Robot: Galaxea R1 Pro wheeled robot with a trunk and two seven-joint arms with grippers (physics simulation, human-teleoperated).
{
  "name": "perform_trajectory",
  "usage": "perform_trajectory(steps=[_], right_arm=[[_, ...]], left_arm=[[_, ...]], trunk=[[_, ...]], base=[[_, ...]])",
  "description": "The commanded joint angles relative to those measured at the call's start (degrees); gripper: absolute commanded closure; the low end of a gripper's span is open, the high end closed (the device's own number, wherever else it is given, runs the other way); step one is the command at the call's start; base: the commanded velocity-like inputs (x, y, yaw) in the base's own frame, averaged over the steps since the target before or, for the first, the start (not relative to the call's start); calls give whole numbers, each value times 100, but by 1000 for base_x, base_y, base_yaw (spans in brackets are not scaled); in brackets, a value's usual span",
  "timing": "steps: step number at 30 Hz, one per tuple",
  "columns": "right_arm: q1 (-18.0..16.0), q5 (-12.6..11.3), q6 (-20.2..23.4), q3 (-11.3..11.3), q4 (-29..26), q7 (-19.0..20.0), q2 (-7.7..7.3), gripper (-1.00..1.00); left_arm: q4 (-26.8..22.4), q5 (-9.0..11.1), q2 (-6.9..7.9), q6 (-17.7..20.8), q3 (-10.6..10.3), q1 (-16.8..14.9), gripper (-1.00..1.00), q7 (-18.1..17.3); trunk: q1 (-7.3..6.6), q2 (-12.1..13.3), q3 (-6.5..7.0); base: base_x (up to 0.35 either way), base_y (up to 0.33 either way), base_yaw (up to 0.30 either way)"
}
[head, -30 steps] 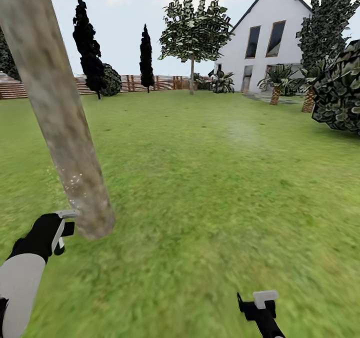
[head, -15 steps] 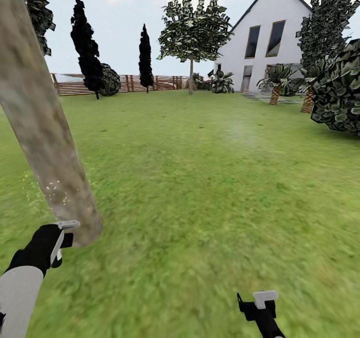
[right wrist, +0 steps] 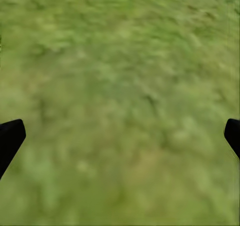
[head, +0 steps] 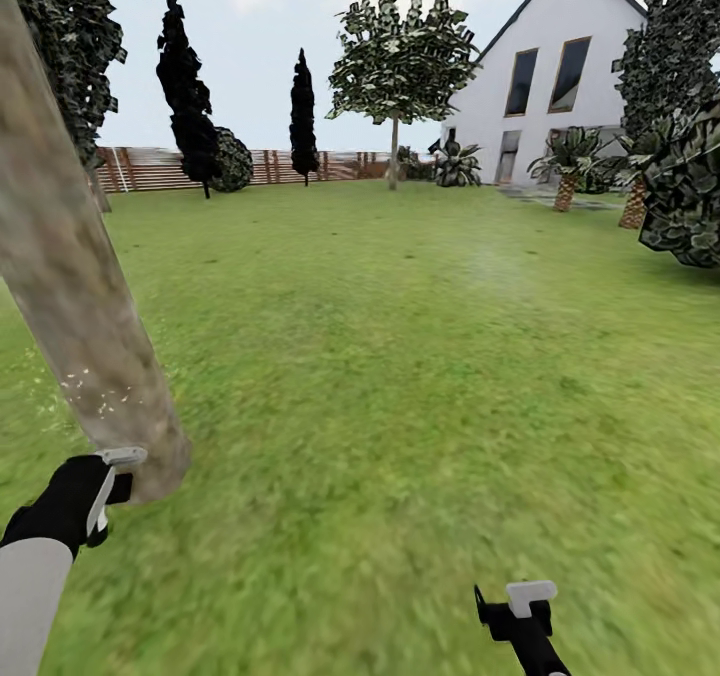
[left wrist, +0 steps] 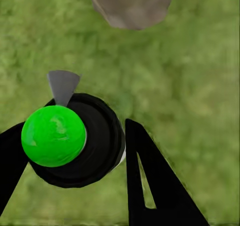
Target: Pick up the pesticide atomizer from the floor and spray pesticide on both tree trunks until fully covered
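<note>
The near tree trunk (head: 80, 296) leans across the left of the head view, mottled grey-brown, with white pesticide specks (head: 95, 396) low on its bark. Right beside its base, my left gripper (head: 100, 486) is shut on the pesticide atomizer (left wrist: 70, 136), a black body with a bright green cap and a grey nozzle (head: 122, 456) at the trunk. The trunk's base (left wrist: 131, 3) lies ahead of the nozzle in the left wrist view. A second tree (head: 393, 151) stands far off by the fence. My right gripper (head: 520, 606) hangs open over grass, fingertips (right wrist: 10, 136) wide apart.
Open lawn (head: 420, 376) stretches ahead. A slatted wooden fence (head: 270, 166) and dark cypress-like trees (head: 185, 106) line the back. A white house (head: 560, 86), short palms (head: 568, 161) and a big shrub (head: 685, 196) stand at the right.
The whole picture has shifted, so the camera has moved: the near trunk sits further left and far things have drifted right. My left hand shows lower and further left, still holding the atomizer.
</note>
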Motion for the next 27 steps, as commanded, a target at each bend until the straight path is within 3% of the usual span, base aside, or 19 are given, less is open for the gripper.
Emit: perform_trajectory(steps=[1,6,14,16,18,20,23,27], right_arm=[[-2,59,-9,-2,3,-44,-1,-100],[-2,59,-9,-2,3,-44,-1,-100],[-2,59,-9,-2,3,-44,-1,-100],[-2,59,-9,-2,3,-44,-1,-100],[-2,59,-9,-2,3,-44,0,-100],[-2,59,-9,-2,3,-44,5,-100],[-2,59,-9,-2,3,-44,4,-100],[-2,59,-9,-2,3,-44,5,-100]], left_arm=[[-14,-6,17,15,50,99,100,-7],[-59,-2,272,6,92,406,100,-7],[-50,90,234,-399,134,419,100,4],[-27,293,252,-414,252,419,100,5],[-7,365,269,-436,582,419,100,15],[10,383,217,-454,776,419,100,18],[179,361,-70,-459,810,419,100,14],[418,351,-111,-463,810,430,100,-6]], trunk=[[0,-2,-5],[0,-2,-5],[0,-2,-5],[0,-2,-5],[0,-2,-5],[0,-2,-5],[0,-2,-5],[0,-2,-5]], base=[[152,-232,273],[149,-202,276],[198,-168,113],[239,-167,2],[238,-158,3],[111,-63,119],[13,-8,255],[1,-1,275]])
